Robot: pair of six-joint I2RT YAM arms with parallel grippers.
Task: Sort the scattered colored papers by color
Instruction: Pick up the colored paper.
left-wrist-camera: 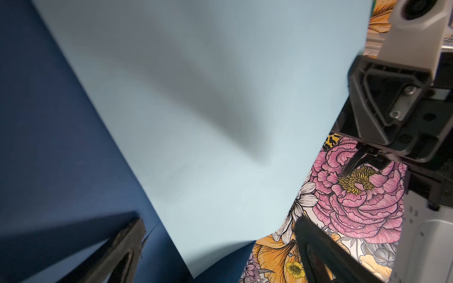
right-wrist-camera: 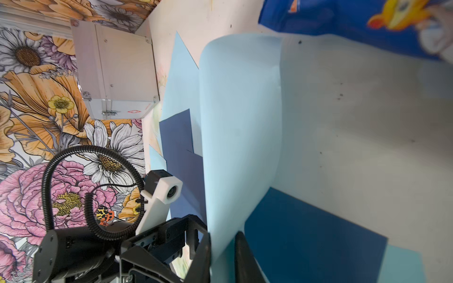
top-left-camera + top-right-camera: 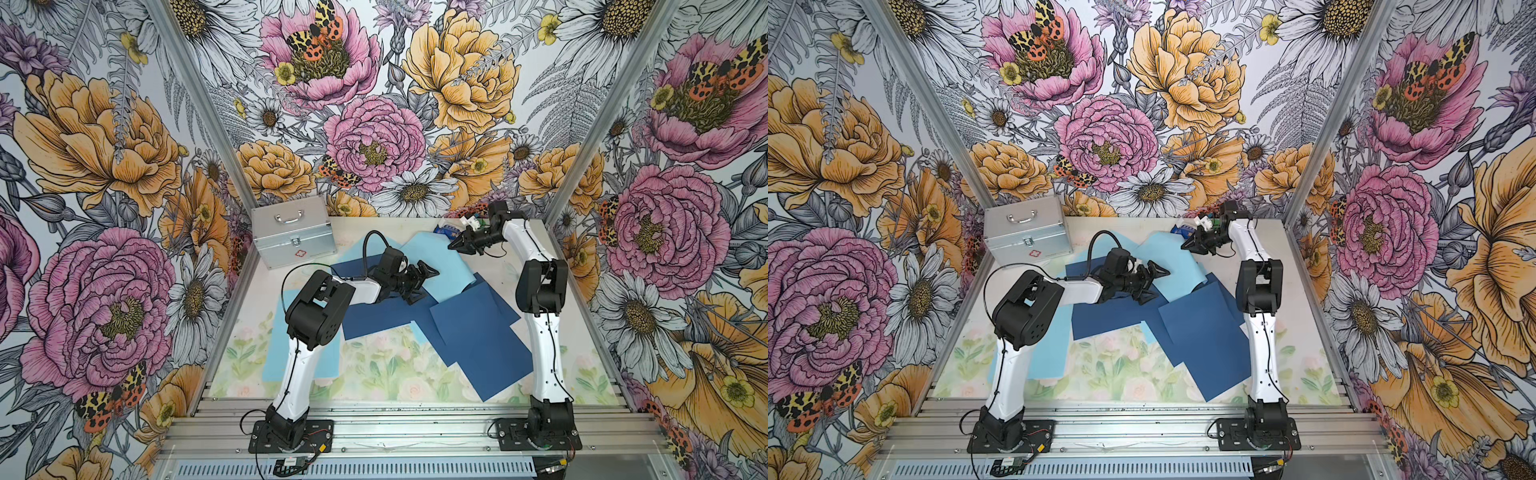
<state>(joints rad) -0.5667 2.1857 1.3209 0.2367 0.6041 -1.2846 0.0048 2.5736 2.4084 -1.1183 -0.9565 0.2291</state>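
Observation:
A light sky blue paper (image 3: 453, 270) (image 2: 240, 122) is raised and curled off the table. My right gripper (image 3: 454, 246) (image 2: 223, 236) is shut on its far edge. Its free corner (image 1: 220, 98) hangs between the spread fingers of my open left gripper (image 3: 426, 284) (image 1: 218, 223), which touches nothing. Dark navy papers (image 3: 478, 324) (image 3: 1108, 324) lie overlapping at the middle and right of the table. More light blue papers (image 3: 274, 357) lie flat, one under the left arm, another near the case (image 3: 349, 257).
A silver case (image 3: 293, 237) (image 2: 115, 73) stands at the back left corner. A small blue printed packet (image 3: 446, 229) (image 2: 331, 17) lies at the back behind the right gripper. Flowered walls close in three sides, and the arm bases sit on the front rail.

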